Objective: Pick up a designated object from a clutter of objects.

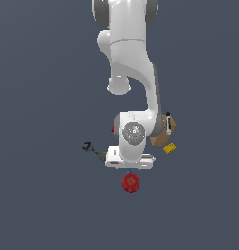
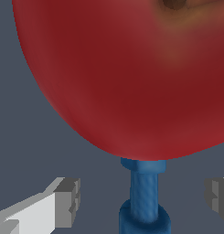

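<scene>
The tiny bright blue item [image 2: 144, 196], a short threaded stem with a wider round head, stands against the red apple [image 2: 131, 77]. In the exterior view it is a blue speck [image 1: 128, 171] just above the apple [image 1: 130, 182]. My gripper [image 2: 143, 199] is open, with one grey fingertip [image 2: 67, 201] on each side of the blue item and a gap to each. In the exterior view the gripper [image 1: 129, 168] is low over the floor, right behind the apple. The banana is hidden by the arm.
A dark wrench [image 1: 91, 149] lies to the exterior view's left of the hand. A brown box [image 1: 162, 133] with a black-and-white marker [image 1: 168, 123] and a yellow block [image 1: 169, 147] lie to its right. A red strawberry [image 1: 112, 129] peeks out beside the wrist.
</scene>
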{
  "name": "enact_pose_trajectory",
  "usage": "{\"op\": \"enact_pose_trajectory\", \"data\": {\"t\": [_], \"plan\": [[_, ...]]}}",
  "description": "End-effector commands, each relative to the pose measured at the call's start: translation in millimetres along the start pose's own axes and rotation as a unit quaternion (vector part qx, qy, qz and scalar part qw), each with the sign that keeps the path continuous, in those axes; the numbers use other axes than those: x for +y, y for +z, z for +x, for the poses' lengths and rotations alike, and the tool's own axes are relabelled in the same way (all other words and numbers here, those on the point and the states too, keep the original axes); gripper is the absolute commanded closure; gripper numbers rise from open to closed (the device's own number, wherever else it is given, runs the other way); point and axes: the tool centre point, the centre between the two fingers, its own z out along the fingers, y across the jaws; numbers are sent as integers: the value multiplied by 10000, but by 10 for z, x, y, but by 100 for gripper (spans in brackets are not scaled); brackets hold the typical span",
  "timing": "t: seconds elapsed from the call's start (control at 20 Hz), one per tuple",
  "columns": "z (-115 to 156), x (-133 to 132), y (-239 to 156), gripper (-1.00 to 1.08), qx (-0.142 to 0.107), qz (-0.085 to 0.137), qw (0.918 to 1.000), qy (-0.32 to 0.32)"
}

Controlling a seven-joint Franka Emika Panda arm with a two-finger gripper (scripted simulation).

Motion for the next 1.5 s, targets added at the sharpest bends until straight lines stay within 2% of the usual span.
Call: {"op": "enact_pose_trajectory", "data": {"t": [0.0, 0.1, 0.15, 0.9, 1.2, 1.45], "plan": [[10, 0, 45, -92, 11, 1, 10000, 1], [15, 0, 52, -92, 11, 1, 10000, 1], [15, 0, 52, 108, 11, 1, 10000, 1], [11, 45, -13, 108, 7, 1, 10000, 1], [6, 227, -277, 108, 7, 1, 10000, 1], [0, 495, -666, 108, 7, 1, 10000, 1]]}}
